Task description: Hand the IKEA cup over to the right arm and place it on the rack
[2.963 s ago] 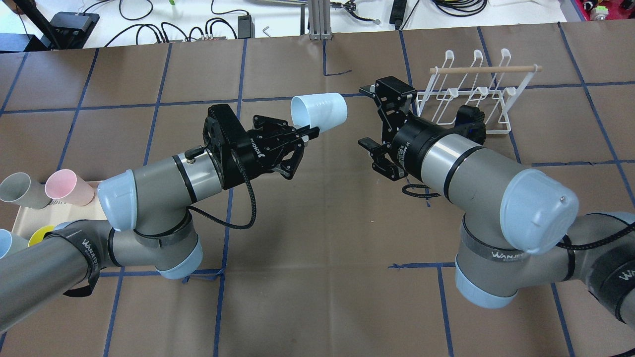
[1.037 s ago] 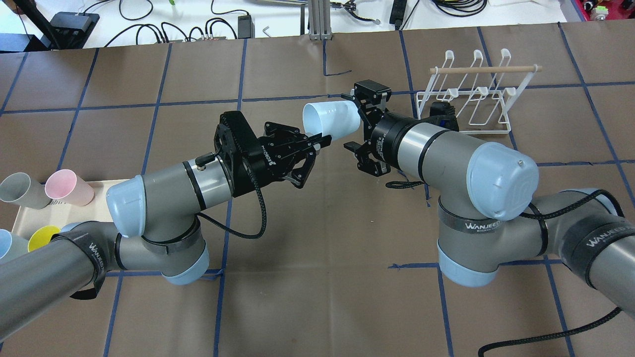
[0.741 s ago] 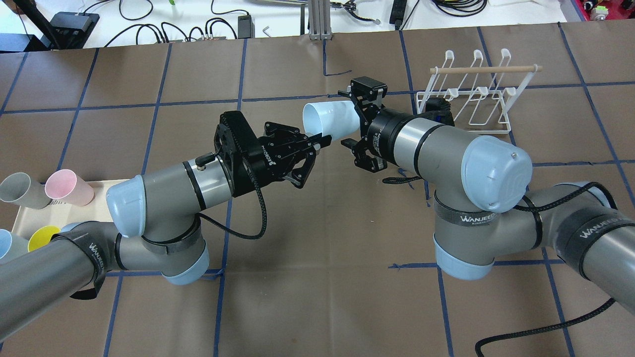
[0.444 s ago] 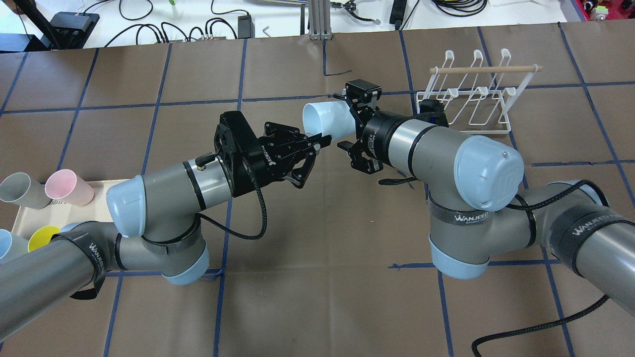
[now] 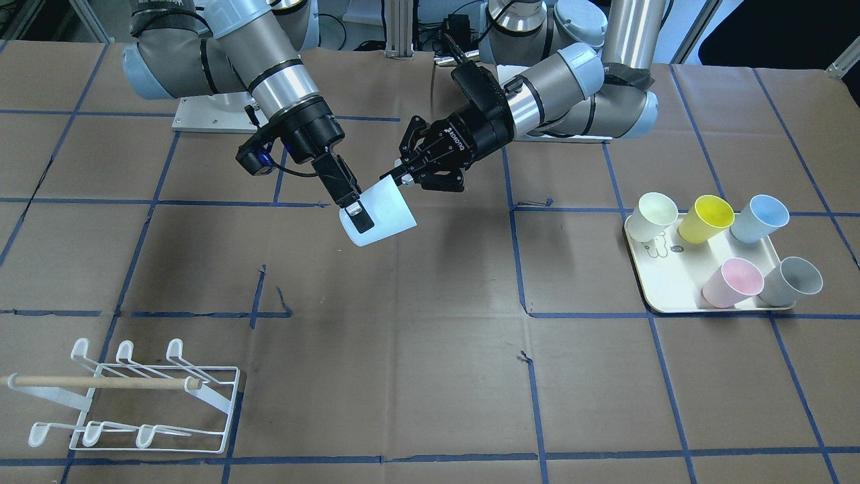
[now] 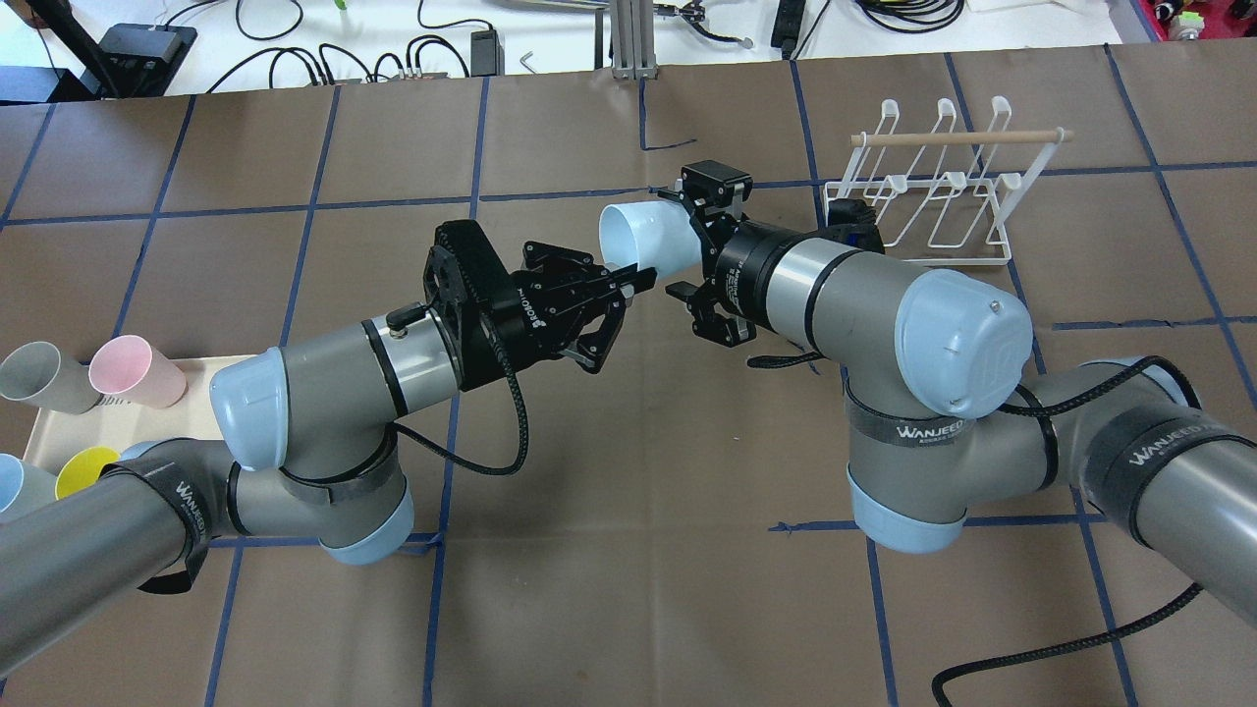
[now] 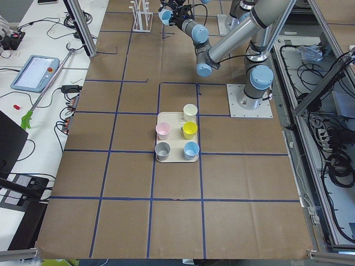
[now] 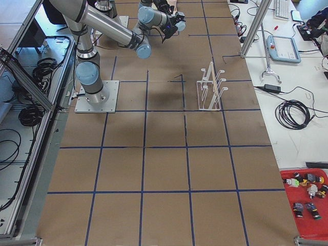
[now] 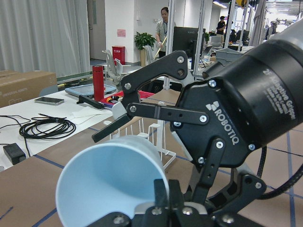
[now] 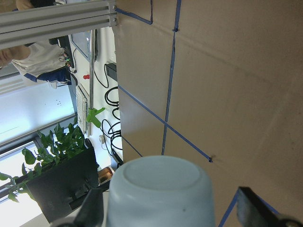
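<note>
Handover of pale blue plastic cup (image 6: 648, 234), held on its side in the air over the brown papered surface (image 6: 628, 442).
The left arm's black two-finger claw (image 6: 636, 280) is closed tight on the cup's rim wall, one finger inside the mouth. The right arm's black claw (image 6: 681, 239) is spread wide, with a finger on either side of the cup's closed end and a gap showing on one side. The white wire rack (image 6: 957, 138) with its wooden dowel stands on the surface beyond the right arm, well apart from the cup.

Six cups: one pale blue cup (image 5: 384, 214) aloft, five cups (image 5: 732, 282) on one cream tray (image 5: 668, 290). One wire rack (image 5: 101, 382). Two robot arms (image 5: 269, 60).
</note>
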`<state>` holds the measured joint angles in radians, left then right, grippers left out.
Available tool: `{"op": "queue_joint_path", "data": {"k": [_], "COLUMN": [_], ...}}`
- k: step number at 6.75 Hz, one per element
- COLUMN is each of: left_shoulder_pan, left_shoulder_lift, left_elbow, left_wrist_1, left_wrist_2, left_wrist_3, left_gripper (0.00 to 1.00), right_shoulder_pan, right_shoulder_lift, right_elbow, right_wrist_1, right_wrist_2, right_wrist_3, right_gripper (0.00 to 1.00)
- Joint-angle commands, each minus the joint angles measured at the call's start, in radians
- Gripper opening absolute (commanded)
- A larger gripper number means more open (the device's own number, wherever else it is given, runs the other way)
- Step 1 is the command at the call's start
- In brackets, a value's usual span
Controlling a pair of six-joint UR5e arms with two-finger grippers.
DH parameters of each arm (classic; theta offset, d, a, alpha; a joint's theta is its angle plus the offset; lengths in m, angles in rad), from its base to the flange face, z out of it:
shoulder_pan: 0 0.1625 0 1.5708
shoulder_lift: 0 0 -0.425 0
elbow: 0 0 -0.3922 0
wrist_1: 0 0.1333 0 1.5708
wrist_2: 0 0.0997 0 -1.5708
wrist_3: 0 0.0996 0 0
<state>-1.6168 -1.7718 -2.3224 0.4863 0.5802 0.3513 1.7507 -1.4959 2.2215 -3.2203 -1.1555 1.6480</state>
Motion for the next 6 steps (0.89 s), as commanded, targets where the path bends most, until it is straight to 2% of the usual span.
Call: {"op": "queue_joint_path", "data": {"k": [1, 4, 6], "left_shoulder_pan": [0.0, 0.002, 0.002], "left_shoulder_lift": [0.0, 0.002, 0.002], "left_elbow": [0.0, 0.0, 0.001], "left_wrist_1": [0.0, 0.0, 0.002], "left_wrist_2": [0.001, 0.001, 0.001], "left_wrist_3": [0.0, 0.0, 0.0], "left_gripper": [0.03, 0.04, 0.04], "right_shoulder_pan": [0.0, 0.0, 0.0], "right_shoulder_lift": [0.0, 0.0, 0.0], "right_elbow": [0.0, -0.012, -0.023], "right_wrist_1": [0.0, 0.0, 0.005], "right_wrist_2": [-0.003, -0.004, -0.004], "right_wrist_3": [0.001, 0.004, 0.006], "right_gripper": [1.0, 0.96, 0.87]}}
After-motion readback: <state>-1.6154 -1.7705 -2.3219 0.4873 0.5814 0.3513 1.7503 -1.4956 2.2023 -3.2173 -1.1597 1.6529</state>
